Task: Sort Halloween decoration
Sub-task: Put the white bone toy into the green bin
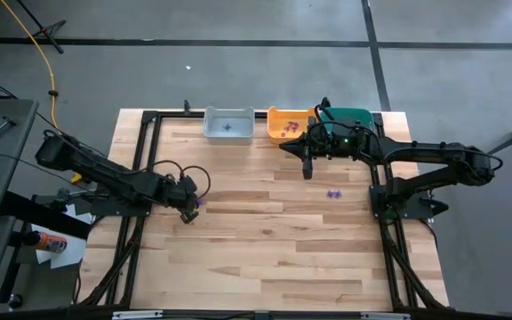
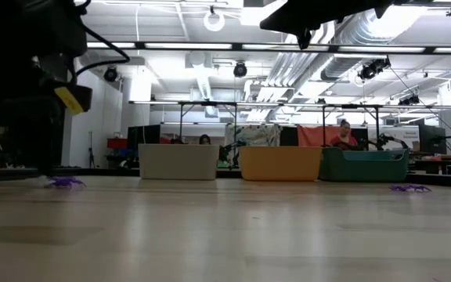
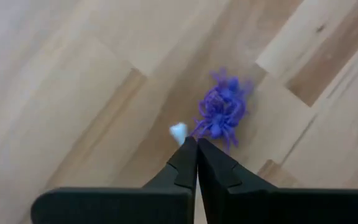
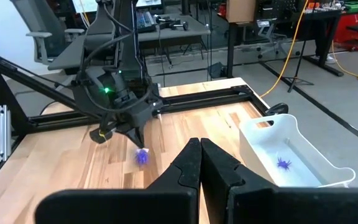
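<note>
The left hand [image 3: 197, 144] has its two dark fingers [image 3: 182, 167] pressed together, tips meeting over the light wooden counter [image 3: 73, 81]. Just past the fingertips lies a purple spider trinket [image 3: 221, 111], fuzzy-legged, resting on the planks; whether the tips touch its nearest legs cannot be told. A small white speck [image 3: 178, 131] sits on the counter beside the tips and next to the spider.
</note>
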You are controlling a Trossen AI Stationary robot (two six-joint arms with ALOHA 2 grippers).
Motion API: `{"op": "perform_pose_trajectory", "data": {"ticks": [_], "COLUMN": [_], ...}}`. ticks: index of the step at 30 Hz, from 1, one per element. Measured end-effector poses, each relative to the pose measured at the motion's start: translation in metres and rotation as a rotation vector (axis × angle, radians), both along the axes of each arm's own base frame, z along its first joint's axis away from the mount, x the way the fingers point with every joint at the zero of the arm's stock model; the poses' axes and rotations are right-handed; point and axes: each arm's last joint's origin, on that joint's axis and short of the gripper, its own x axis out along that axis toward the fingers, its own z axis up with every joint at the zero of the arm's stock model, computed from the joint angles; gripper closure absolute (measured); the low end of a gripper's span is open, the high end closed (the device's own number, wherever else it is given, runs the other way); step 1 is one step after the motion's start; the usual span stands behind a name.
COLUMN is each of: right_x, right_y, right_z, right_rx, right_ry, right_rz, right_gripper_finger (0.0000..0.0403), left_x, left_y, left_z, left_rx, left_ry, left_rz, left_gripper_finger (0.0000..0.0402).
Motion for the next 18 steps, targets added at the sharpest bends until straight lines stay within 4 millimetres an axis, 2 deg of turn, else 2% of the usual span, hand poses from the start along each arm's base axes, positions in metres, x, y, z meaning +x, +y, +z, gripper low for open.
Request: {"op": "perform_pose_trajectory", "data": {"ticks": [7,15,18], "right_x": [0.0,-0.001,-0.001], "right_y": [0.0,0.0,0.0], "right_z": [-0.001,-0.003,-0.003], "right_rx": [0.003,0.007,0.004], "right_ry": [0.015,0.035,0.036], "right_rz": [0.0,0.0,0.001], "right_gripper_finger": [0.0403,0.0403,0.0403], "left_x": [0.011,0.006,0.001], "left_y": [-0.005,-0.003,-0.003], "left_z": [-0.005,0.031,0.043], "left_rx": [-0.097,-0.05,-0.109], "left_ry": [-0.004,-0.005,-0.013], "left_rz": [-0.022,-0.01,-0.025], "left_gripper_finger": [0.0401,0.0401,0.0401]}}
